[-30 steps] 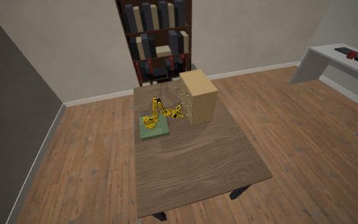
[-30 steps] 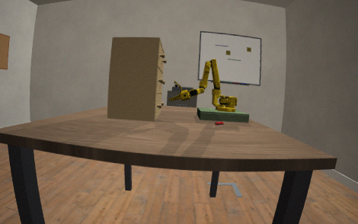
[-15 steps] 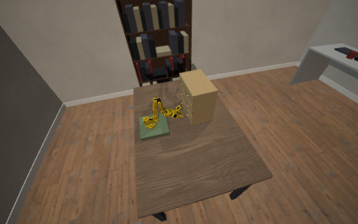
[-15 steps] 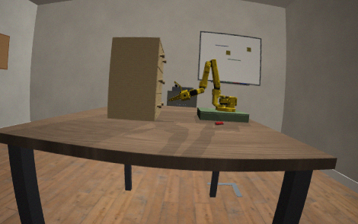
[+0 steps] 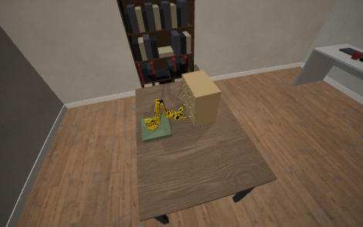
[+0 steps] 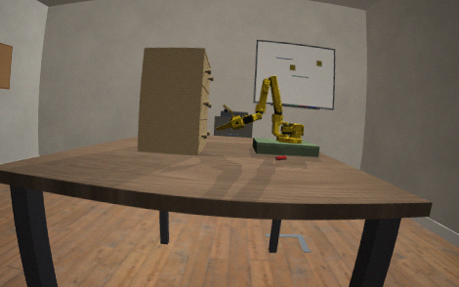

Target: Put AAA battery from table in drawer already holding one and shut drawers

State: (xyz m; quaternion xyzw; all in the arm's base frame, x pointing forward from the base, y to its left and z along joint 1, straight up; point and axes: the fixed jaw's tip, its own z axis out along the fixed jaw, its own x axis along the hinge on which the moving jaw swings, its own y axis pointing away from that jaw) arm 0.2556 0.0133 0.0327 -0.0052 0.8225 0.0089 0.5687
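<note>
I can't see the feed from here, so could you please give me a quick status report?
Gripper partly open, empty, near cabinet front. Small red item on table by base plate. Drawers all shut.

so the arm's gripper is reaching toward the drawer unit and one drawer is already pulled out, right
Not quite. The gripper does reach toward the drawer unit, but the exterior view shows every drawer flush with the front; none is pulled out. Only the knobs stick out.
</note>
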